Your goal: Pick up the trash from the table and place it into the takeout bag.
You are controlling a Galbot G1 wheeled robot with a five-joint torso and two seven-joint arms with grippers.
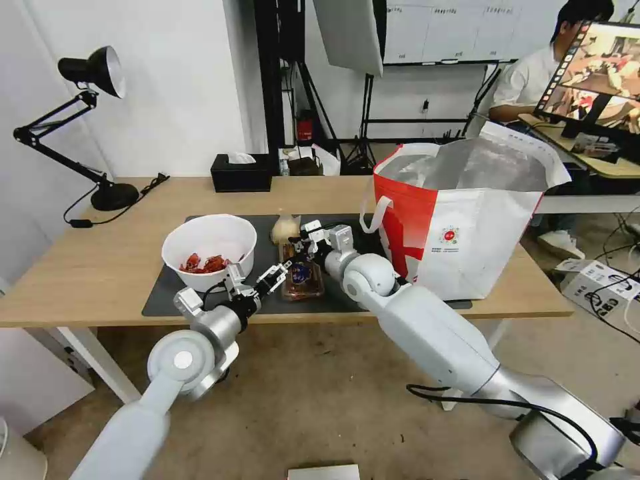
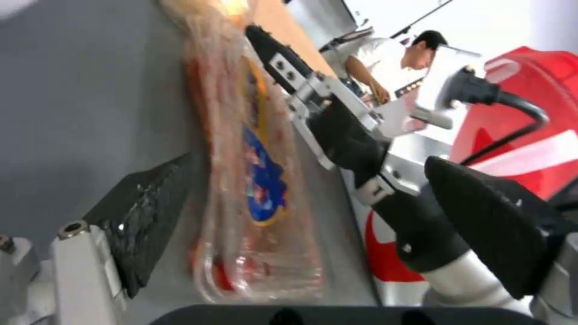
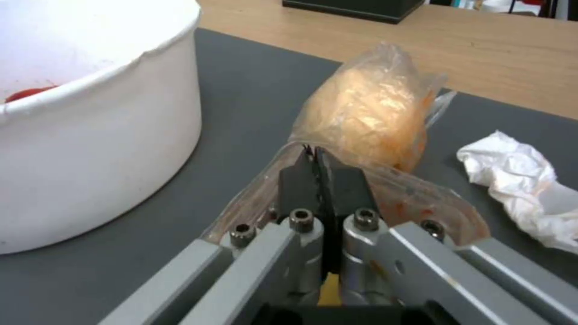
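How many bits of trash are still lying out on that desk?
4. The white bowl stands on the mat's left; the clear tray lies beside it, pinched by the right tool; the knotted bag behind the tray; the crumpled tissue nearby. More may be hidden.

Four pieces of trash are counted on one table (image 1: 100, 267): one white bowl (image 1: 210, 250) with red scraps, one clear plastic tray (image 1: 303, 279), one knotted clear bag (image 3: 367, 117) of beige stuff, and one crumpled white tissue (image 3: 521, 176). One dark grey mat (image 1: 167, 297) is laid on the table. One takeout bag (image 1: 467, 233) is seen, with one white loop handle. One black tissue box (image 1: 241, 173) and one black desk lamp (image 1: 87, 120) are counted at the back. Two grippers are present: one left gripper (image 1: 263, 280) and one right gripper (image 1: 303, 241).
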